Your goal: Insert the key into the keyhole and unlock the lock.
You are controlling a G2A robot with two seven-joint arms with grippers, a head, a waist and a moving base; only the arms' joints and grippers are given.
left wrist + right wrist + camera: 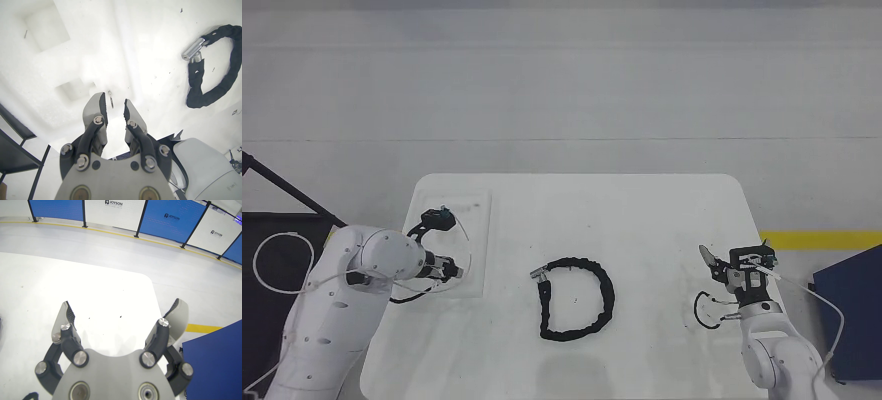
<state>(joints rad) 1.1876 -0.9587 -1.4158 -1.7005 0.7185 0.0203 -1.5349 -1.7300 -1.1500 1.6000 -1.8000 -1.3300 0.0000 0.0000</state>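
Lying between tips of the spread left pincer [114,98], the key [111,100].

One chain lock [604,290], one key [111,99] and one table [662,220] are counted. One foam tray [47,64] is seen, with two recesses cut in it. Two grippers are counted: the left gripper [114,98] and the right gripper [121,303].
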